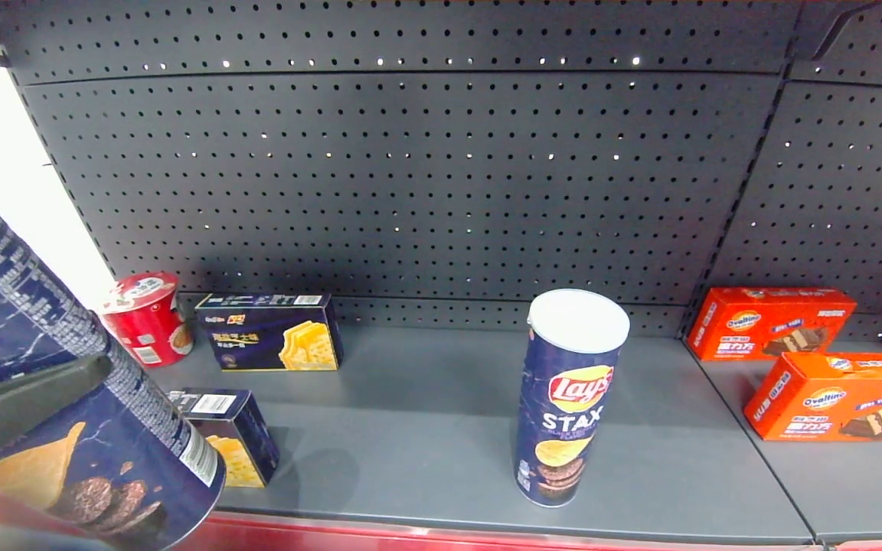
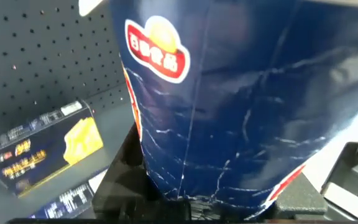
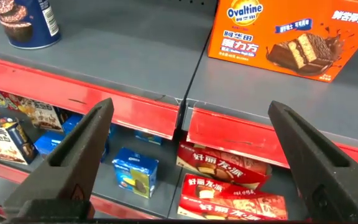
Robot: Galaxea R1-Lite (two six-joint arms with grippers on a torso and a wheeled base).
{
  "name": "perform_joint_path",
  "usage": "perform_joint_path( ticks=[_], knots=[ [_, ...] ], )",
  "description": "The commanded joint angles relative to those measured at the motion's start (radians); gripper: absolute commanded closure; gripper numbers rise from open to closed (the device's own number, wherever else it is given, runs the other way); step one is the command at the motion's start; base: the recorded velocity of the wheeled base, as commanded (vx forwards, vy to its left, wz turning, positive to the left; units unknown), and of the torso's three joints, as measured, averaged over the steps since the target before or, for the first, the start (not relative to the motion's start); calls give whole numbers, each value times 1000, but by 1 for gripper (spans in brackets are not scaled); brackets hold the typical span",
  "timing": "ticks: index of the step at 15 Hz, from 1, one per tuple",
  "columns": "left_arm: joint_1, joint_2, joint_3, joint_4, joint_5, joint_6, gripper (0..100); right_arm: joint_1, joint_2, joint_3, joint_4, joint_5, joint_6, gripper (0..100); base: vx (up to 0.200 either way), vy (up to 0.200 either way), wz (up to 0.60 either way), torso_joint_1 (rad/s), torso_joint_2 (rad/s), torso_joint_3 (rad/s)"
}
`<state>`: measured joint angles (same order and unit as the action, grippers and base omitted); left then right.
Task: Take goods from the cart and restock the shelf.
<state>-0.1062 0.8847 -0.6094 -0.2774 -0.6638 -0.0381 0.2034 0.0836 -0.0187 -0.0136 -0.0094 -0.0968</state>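
Observation:
My left gripper [image 2: 210,202] is shut on a dark blue chips can [image 1: 81,428], which is tilted at the shelf's front left corner; one dark finger [image 1: 20,405] lies across it. Seen up close in the left wrist view, the held can [image 2: 247,112] hides most of the shelf. A second, identical chips can [image 1: 567,398] with a white lid stands upright mid-shelf. My right gripper [image 3: 191,162] is open and holds nothing, in front of the red shelf edge [image 3: 135,106] and below the shelf level. The standing can's base [image 3: 27,22] is off to one side of it.
On the grey shelf [image 1: 426,428], two dark blue cracker boxes [image 1: 272,331] [image 1: 230,432] and a red cup [image 1: 146,317] sit at the left. Orange boxes [image 1: 770,321] [image 1: 839,394] fill the right bay. Free room lies around the standing can. Boxes [image 3: 225,174] stock the lower shelf.

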Motion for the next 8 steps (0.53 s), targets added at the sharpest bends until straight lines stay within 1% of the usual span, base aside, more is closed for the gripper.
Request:
perform_joint_path(
  ticks=[1, 6, 8],
  knots=[
    [-7, 27, -6, 1, 0, 0, 100, 1, 5, 0, 0, 0, 0, 0, 0, 0, 0, 0, 0, 0],
    [-46, 34, -6, 1, 1, 0, 100, 1, 5, 0, 0, 0, -1, 0, 0, 0, 0, 0, 0, 0],
    [-47, 39, -6, 1, 0, -2, 100, 1, 5, 0, 0, 14, -15, 0, 0, 0, -600, 5, -2, 2]
  ],
)
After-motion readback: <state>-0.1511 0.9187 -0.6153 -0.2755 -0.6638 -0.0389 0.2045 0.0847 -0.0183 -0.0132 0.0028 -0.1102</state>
